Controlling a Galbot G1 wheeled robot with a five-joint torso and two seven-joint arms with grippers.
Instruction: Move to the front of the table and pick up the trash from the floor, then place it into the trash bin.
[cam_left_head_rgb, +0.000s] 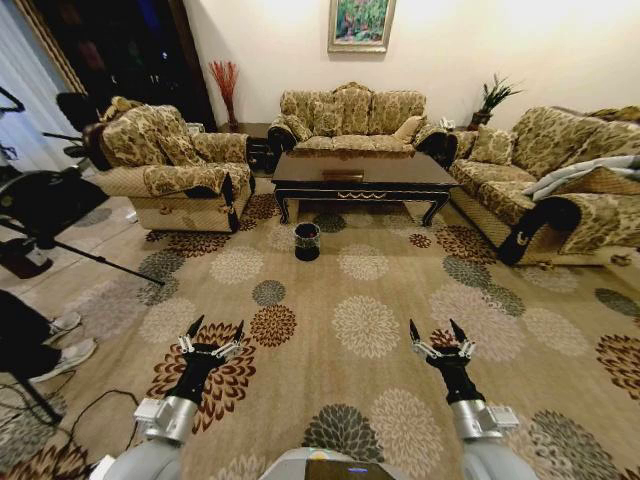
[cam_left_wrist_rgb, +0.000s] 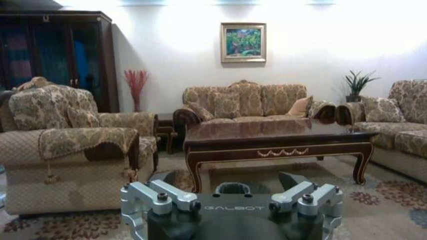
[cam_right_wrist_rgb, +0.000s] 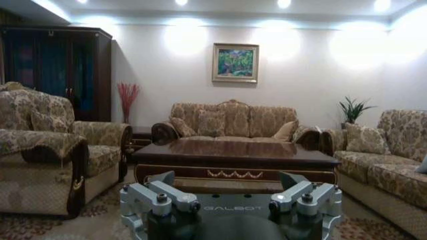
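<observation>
The dark-brown table (cam_left_head_rgb: 365, 172) stands far ahead in front of the back sofa, across a wide stretch of the patterned carpet floor (cam_left_head_rgb: 365, 325). The small black trash bin (cam_left_head_rgb: 307, 241) sits on the carpet just before the table's left front leg; its rim (cam_left_wrist_rgb: 233, 188) peeks over my left gripper (cam_left_wrist_rgb: 230, 182) in the left wrist view. My left gripper (cam_left_head_rgb: 218, 325) and right gripper (cam_left_head_rgb: 434, 327) hang open and empty, high over the carpet close to my body. The right wrist view shows the right gripper (cam_right_wrist_rgb: 230, 181) facing the table (cam_right_wrist_rgb: 237, 152). The trash is out of view.
An armchair (cam_left_head_rgb: 170, 165) stands at the left, a sofa (cam_left_head_rgb: 350, 115) behind the table and another sofa (cam_left_head_rgb: 545, 170) at the right. A tripod with dark equipment (cam_left_head_rgb: 45, 205), a person's shoes (cam_left_head_rgb: 70, 335) and cables lie at the left edge.
</observation>
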